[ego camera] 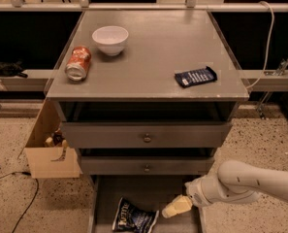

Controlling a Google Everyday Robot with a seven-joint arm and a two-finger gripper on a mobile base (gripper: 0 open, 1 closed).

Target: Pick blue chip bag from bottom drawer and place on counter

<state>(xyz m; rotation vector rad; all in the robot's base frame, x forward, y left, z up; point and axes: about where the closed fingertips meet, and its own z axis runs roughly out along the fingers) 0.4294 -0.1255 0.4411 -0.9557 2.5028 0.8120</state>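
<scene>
As the blue chip bag (134, 220) lies in the bottom drawer (153, 193), the gripper (175, 208) hangs low just beside it; it is wide open.

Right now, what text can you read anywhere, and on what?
On the blue chip bag in the bottom drawer: white lettering, too blurred to read.
On the dark-blue packet on the counter: white print, too small.
On the can lying on the counter: markings unreadable.
On the gripper, over the bottom drawer right of the bag: no text visible.
</scene>
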